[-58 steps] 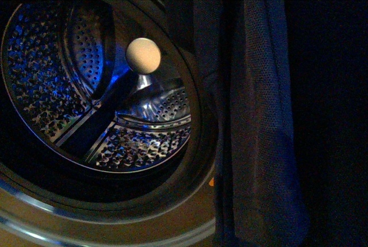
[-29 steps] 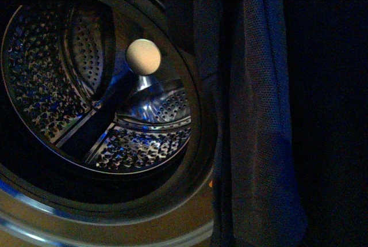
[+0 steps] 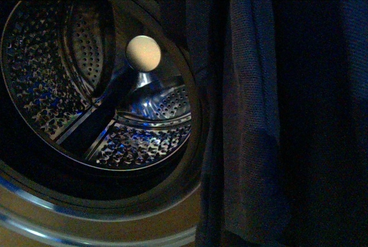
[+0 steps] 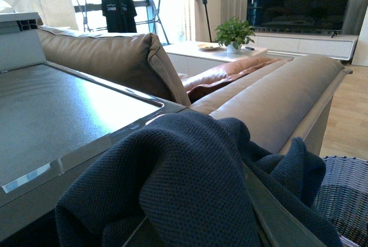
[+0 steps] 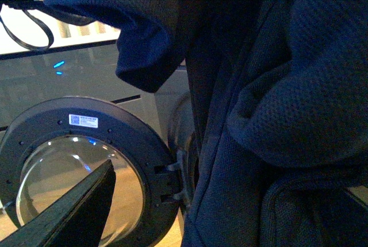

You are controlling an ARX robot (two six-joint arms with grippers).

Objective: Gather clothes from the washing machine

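Note:
The clothes (image 3: 253,114) hang as a dark navy knit sheet over the right half of the front view, just right of the washing machine's porthole. The washing machine's (image 3: 34,212) perforated steel drum (image 3: 52,63) shows no cloth inside. In the left wrist view my left gripper (image 4: 207,224) is shut on the clothes (image 4: 184,172), which drape over its fingers (image 4: 276,212) above the machine's grey top (image 4: 63,114). In the right wrist view my right gripper (image 5: 207,212) is open beside the hanging clothes (image 5: 276,114). One dark finger (image 5: 80,206) shows before the open glass door (image 5: 86,160).
A pale round ball (image 3: 143,53) shows inside the drum. A tan leather sofa (image 4: 276,86) stands beside the machine, and a grey-and-black woven basket (image 4: 348,192) sits low next to it. The door bears a blue-white label (image 5: 83,121).
In the front view the hanging clothes have shifted left and now cover more of the right side. The blue glow in the drum has faded.

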